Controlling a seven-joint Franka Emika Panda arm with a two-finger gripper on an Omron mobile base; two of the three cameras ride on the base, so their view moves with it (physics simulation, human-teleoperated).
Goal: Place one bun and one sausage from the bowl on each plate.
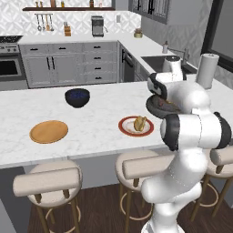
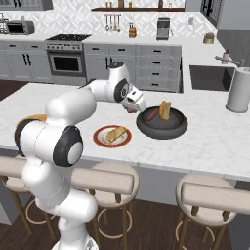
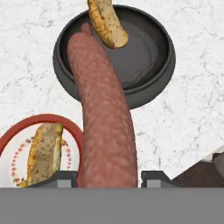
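Hand view: pincer (image 3: 109,177) clamped on sausage (image 3: 105,127), above tabletop between bowl (image 3: 114,54) and red-rimmed plate (image 3: 26,151); one bun (image 3: 43,153) plated, another bun (image 3: 106,22) and sausage in bowl; orange plate (image 1: 48,131) bare near tabletop's front edge

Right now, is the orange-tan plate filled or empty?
Empty: the orange-tan plate lies bare on the counter in the left base view, no bun or sausage on it.
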